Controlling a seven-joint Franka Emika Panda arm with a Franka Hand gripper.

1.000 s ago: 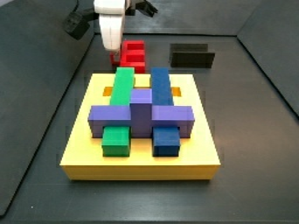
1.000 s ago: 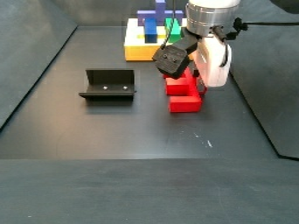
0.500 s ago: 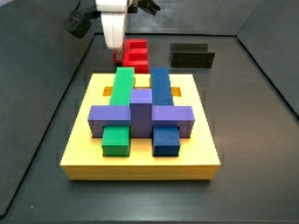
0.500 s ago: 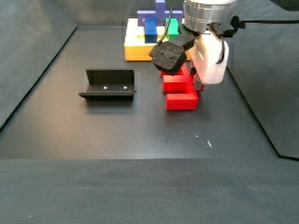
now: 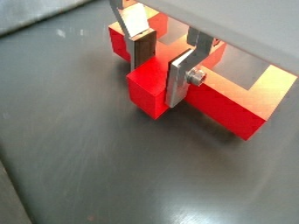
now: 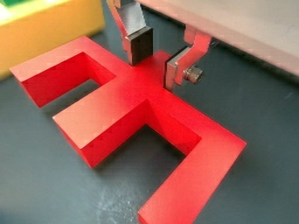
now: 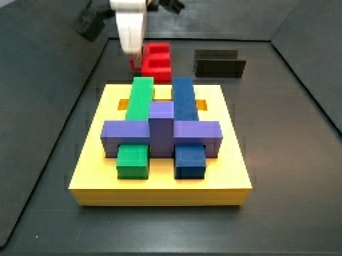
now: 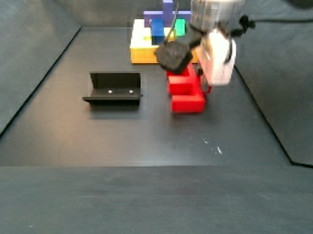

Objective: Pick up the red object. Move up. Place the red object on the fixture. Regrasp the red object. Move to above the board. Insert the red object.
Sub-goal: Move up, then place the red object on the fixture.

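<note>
a: where's the gripper (image 5: 163,59)?
b: pointing straight down, its silver fingers (image 6: 136,39) clamped on the red object's (image 6: 128,105) central stem, arm rising above it.
a: and the piece?
b: just above the dark floor, near the yellow board (image 7: 160,185) and the black fixture (image 8: 113,89).
a: any writing?
b: none readable.

I see the gripper (image 5: 163,59) over the red object (image 8: 186,92), fingers astride its stem. The fixture (image 8: 113,89) sits well apart beside it; the board (image 7: 162,150) lies just behind.
</note>
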